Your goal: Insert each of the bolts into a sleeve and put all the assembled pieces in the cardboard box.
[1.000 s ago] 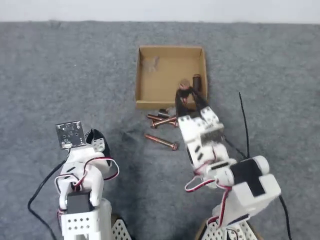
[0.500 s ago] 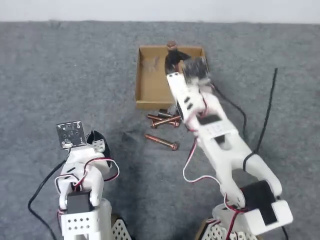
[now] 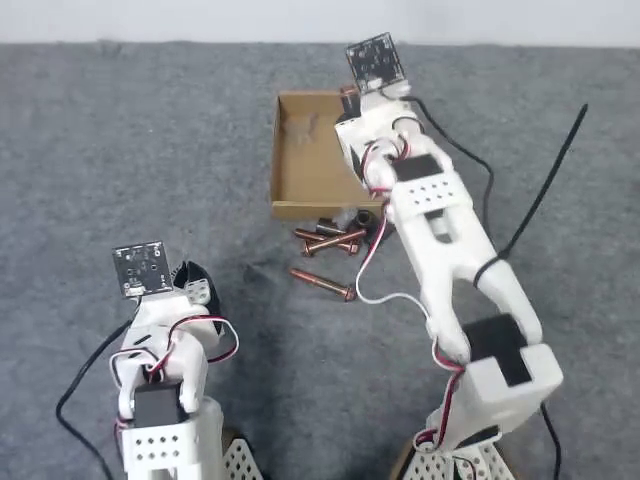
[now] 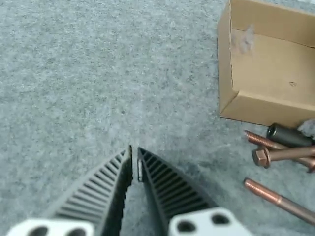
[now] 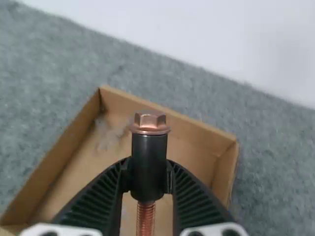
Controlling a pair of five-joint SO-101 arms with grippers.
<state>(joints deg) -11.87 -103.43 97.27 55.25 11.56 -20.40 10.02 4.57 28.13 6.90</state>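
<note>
My right gripper (image 5: 147,179) is shut on a black sleeve (image 5: 148,157) with a copper bolt (image 5: 150,122) through it, held upright over the open cardboard box (image 5: 197,132). From above, the right arm stretches across the box (image 3: 305,165), its gripper (image 3: 349,106) near the far wall. Three loose copper bolts (image 3: 322,283) and a dark sleeve (image 3: 326,226) lie on the carpet just in front of the box. They also show in the left wrist view as bolts (image 4: 283,154) and a sleeve (image 4: 288,135). My left gripper (image 4: 134,158) is shut and empty, low over bare carpet, well to the left of them.
Grey carpet (image 3: 120,140) covers the table up to a white wall at the back. The left arm (image 3: 160,330) is folded near the front left. A black cable (image 3: 545,190) runs to the right of the right arm.
The right arm has stretched forward from the box's front right corner to over its far side, carrying the sleeved bolt. The left arm has not moved.
</note>
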